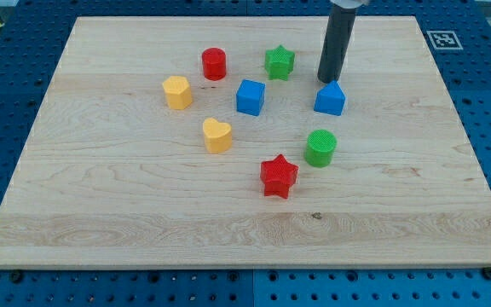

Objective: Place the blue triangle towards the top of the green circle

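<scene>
The blue triangle [331,99] lies on the wooden board, right of centre in the view. The green circle [320,147] stands just below it, slightly to the left, with a small gap between them. My tip [328,81] rests on the board right at the triangle's top-left edge, touching or nearly touching it. The dark rod rises from there out of the view's top.
A blue cube [251,96] and a green star [279,61] lie left of the tip. A red cylinder [214,63], a yellow hexagon [177,92] and a yellow heart [216,135] lie further left. A red star [279,176] sits below-left of the green circle.
</scene>
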Available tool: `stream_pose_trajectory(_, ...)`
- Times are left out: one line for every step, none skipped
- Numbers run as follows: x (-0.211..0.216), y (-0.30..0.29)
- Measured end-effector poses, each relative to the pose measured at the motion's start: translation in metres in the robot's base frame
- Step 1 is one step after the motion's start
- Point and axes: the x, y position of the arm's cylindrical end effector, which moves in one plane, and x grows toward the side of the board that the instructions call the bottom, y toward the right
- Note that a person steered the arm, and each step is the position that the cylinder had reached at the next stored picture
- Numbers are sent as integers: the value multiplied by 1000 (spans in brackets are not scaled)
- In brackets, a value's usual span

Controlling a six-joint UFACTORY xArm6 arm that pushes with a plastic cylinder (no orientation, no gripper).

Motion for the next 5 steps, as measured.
stream_pose_trajectory(17,4)
stream_pose_trajectory(33,4)
stream_pose_trajectory(34,4)
stream_pose_trajectory(34,1)
stream_pose_trajectory(34,-3)
